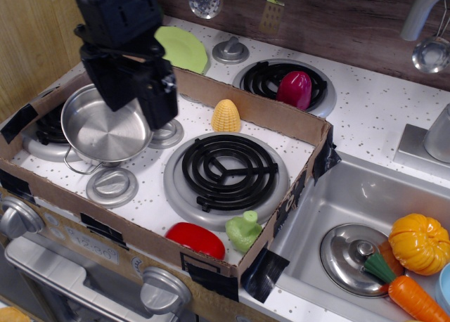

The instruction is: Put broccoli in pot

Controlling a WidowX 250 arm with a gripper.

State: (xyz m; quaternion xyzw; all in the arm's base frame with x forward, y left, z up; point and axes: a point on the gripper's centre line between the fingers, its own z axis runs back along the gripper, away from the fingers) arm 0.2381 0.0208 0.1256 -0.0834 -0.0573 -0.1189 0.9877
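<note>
The broccoli [244, 231], a small pale lime-green toy, lies in the front right corner of the cardboard tray, beside a red toy [195, 239]. The shiny steel pot [104, 130] stands empty on the left of the tray. My black gripper [156, 111] hangs above the pot's right rim, far to the left of and behind the broccoli. It holds nothing that I can see. Its fingers point down and blend into the dark body, so their spacing does not show.
A low cardboard wall [246, 105] rings the stove top. A yellow corn toy [226, 116] stands by its back wall, behind the black burner [226, 170]. A green plate [181, 48] and a magenta toy [294, 88] lie behind. The sink [337, 195] holds a lid, a pumpkin and a carrot.
</note>
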